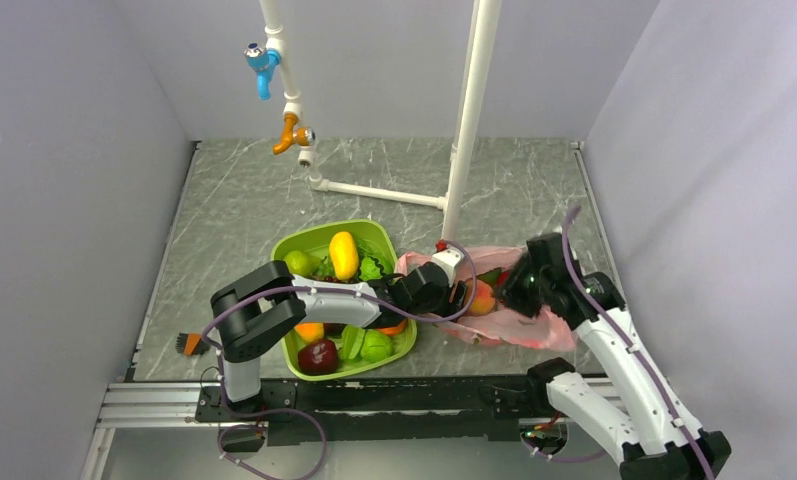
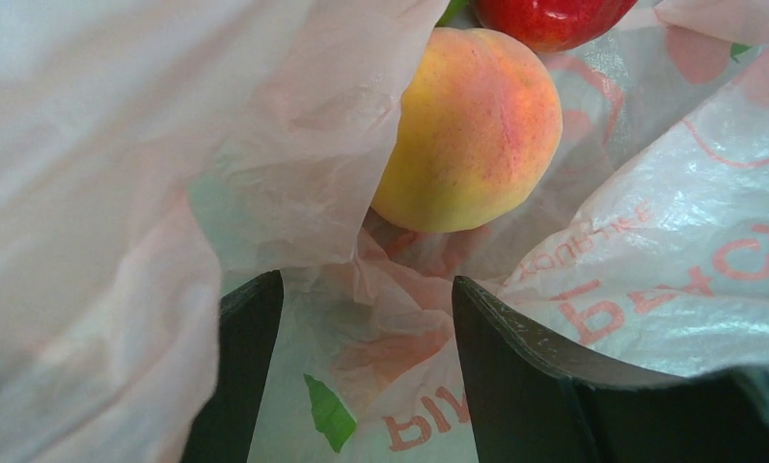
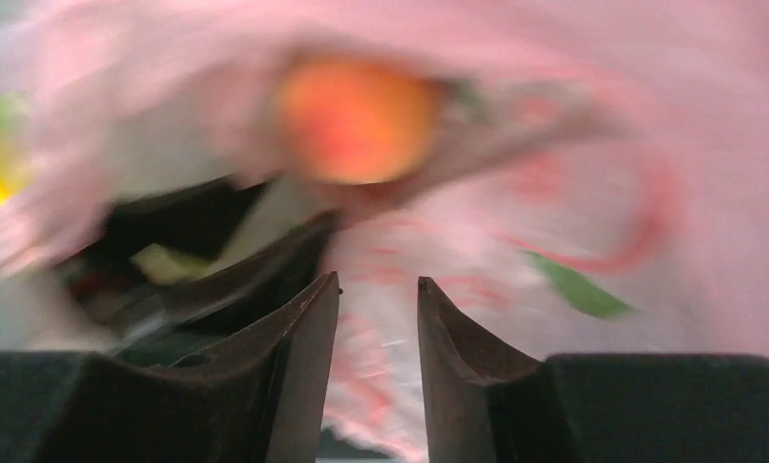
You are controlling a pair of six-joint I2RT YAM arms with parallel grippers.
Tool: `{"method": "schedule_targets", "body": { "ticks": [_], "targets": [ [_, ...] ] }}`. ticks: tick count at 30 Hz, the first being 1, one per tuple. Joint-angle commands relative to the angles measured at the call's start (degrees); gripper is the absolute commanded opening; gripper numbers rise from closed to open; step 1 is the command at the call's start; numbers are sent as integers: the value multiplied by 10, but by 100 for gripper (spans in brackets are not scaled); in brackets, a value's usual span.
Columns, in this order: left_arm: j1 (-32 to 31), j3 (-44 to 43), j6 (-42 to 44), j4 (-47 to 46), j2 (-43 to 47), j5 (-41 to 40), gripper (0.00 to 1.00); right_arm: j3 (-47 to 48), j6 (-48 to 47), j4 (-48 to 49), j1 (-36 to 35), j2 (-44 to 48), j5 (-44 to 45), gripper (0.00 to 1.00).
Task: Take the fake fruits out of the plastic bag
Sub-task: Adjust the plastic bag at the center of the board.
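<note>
The pink plastic bag lies right of the green tray. My left gripper reaches into its mouth. In the left wrist view the left gripper is open with only bag film between its fingers. The peach lies just ahead of it, and the red apple is behind the peach, with a green sliver beside it. The peach also shows from above. My right gripper is over the bag. In its blurred view the right gripper is narrowly open over the film, with the peach beyond.
The tray holds a yellow mango, a dark maroon apple and green fruits. A white pipe stand rises behind the tray and bag. A small orange brush lies at the left. Grey walls close three sides.
</note>
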State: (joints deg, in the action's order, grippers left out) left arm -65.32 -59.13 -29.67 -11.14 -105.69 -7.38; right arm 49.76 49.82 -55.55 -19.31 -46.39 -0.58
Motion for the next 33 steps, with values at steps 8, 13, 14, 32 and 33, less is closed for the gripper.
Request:
{"method": "schedule_targets", "body": {
  "ticks": [8, 13, 14, 32, 33],
  "targets": [
    [8, 6, 10, 17, 25, -25, 72, -162, 258, -90, 156, 63, 170, 32],
    [38, -43, 48, 78, 15, -9, 73, -252, 262, 28, 180, 62, 63, 32],
    [46, -55, 54, 88, 8, -8, 73, -280, 231, 103, 180, 62, 27, 34],
    [82, -159, 103, 175, 89, 230, 79, -198, -126, 153, 150, 125, -203, 61],
    [78, -158, 103, 177, 95, 229, 80, -183, -137, 151, 143, 122, -210, 66]
  ]
}}
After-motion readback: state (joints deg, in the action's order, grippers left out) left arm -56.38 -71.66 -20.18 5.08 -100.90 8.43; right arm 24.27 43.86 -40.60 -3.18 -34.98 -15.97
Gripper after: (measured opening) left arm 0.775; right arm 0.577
